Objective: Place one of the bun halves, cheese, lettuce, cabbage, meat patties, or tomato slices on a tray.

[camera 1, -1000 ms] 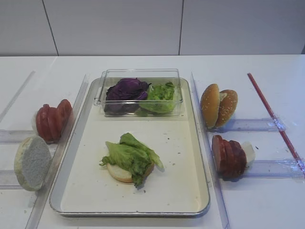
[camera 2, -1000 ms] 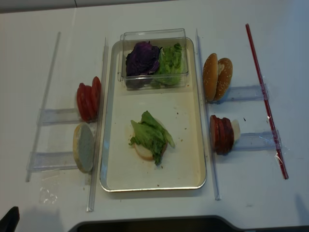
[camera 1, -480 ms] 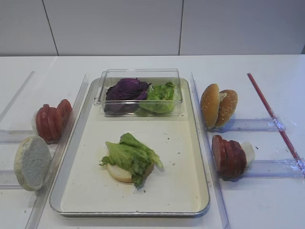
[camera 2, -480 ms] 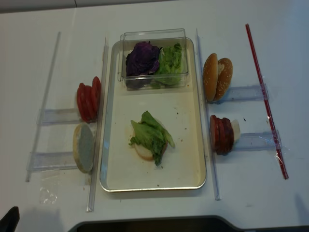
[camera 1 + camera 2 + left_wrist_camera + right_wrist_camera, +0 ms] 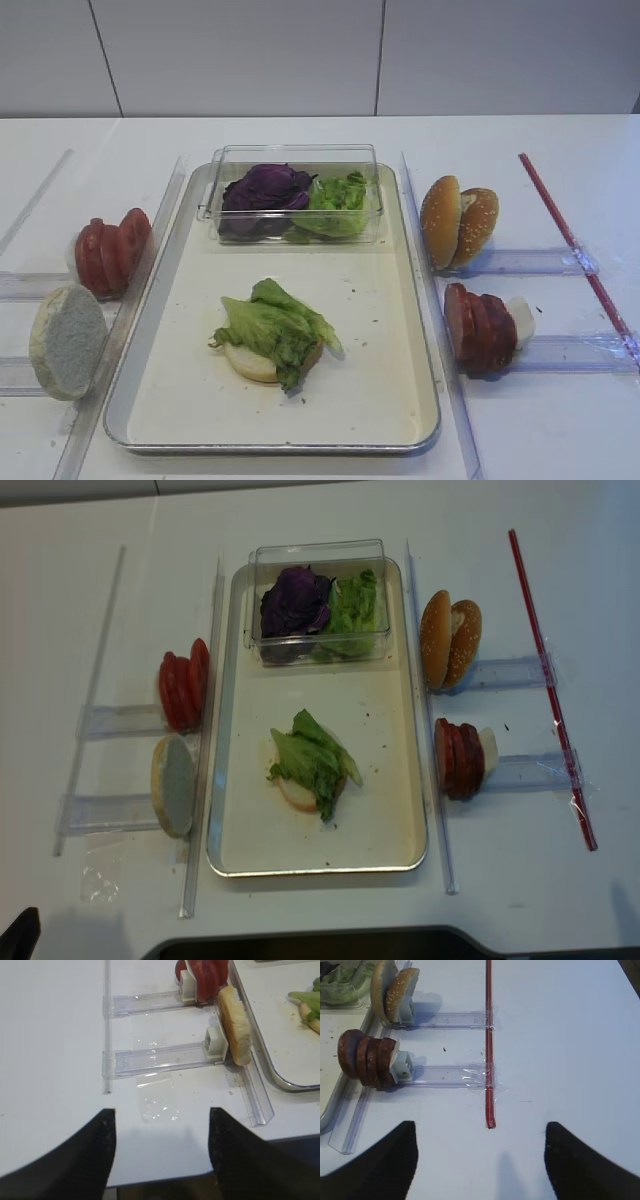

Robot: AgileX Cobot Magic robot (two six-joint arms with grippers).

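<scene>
**Both grippers wait wide and empty while the burger base sits ready**

The right gripper (image 5: 479, 1160) hangs over bare worktop (image 5: 560, 1035), its two dark fingers spread wide with nothing between them. The left gripper (image 5: 161, 1152) is likewise spread open and empty near the worktop's front edge.

On the tray (image 5: 395, 300), just below its centre, one pale bun half (image 5: 252, 362) lies flat with a lettuce leaf (image 5: 275, 328) draped over it, so the stack looks started. At the tray's 12 o'clock a clear plastic box (image 5: 292, 192) holds purple cabbage (image 5: 264, 188) beside more green leaves.

The remaining pieces stand on edge in clear plastic racks off the tray, probably so open fingers can pinch a single slice. At the tray's 9 o'clock are the tomato slices (image 5: 108, 252), with a spare bun half (image 5: 66, 340) towards 8 o'clock. At 3 o'clock stand the meat patties (image 5: 480, 326), with two sesame bun tops (image 5: 458, 220) towards 2 o'clock. The patties are nearest the right gripper, a likely next pick.
</scene>
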